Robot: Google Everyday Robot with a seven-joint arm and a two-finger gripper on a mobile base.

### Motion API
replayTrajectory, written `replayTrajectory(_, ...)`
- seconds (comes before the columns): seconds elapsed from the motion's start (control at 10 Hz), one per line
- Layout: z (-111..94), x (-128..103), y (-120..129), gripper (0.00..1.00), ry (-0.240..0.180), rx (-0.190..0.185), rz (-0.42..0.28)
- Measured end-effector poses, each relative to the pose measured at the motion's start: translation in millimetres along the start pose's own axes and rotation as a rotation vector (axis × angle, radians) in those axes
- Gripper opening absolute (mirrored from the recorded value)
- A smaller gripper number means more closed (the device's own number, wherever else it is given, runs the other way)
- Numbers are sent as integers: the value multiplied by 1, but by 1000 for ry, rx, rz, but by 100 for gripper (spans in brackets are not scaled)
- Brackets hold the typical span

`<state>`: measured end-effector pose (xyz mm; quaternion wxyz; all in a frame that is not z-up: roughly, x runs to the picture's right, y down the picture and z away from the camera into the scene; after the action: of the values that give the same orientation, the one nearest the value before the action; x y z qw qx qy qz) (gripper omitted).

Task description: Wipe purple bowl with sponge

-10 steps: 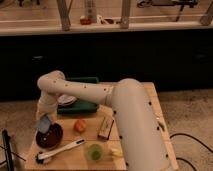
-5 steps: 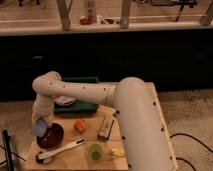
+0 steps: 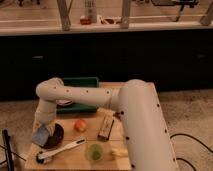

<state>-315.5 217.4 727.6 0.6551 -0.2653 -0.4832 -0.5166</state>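
Sponge (image 3: pixel 40 137), gripped by the gripper (image 3: pixel 42 131) at the near left of the table (image 3: pixel 70 161), tilts over the left rim of the purple bowl (image 3: pixel 56 135). Wiping well means pressing it flat inside and sweeping round gently, so the bowl does not slide onto the brush (image 3: pixel 62 148).

table (image 3: pixel 74 160): purple bowl (image 3: pixel 56 136), brush (image 3: pixel 61 149), block (image 3: pixel 106 126); gripper (image 3: pixel 43 132) over bowl

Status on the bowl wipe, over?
Hand low at front left, gripping sponge. Sponge at left rim of purple bowl. Brush lies just in front of bowl, not blocking.
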Motion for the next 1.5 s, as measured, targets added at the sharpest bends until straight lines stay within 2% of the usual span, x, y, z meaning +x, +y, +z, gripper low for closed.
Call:
replayTrajectory(0.3,-15,6,29,0,25,-11,73)
replayTrajectory(0.5,-19,13,33,0,46,-24,102)
replayTrajectory(0.8,-20,37,33,0,80,-34,127)
replayTrajectory(1.0,-15,43,16,0,93,-24,93)
replayTrajectory(1.2,-11,38,1,0,90,-17,47)
replayTrajectory(1.5,-6,16,-13,0,62,-8,-15)
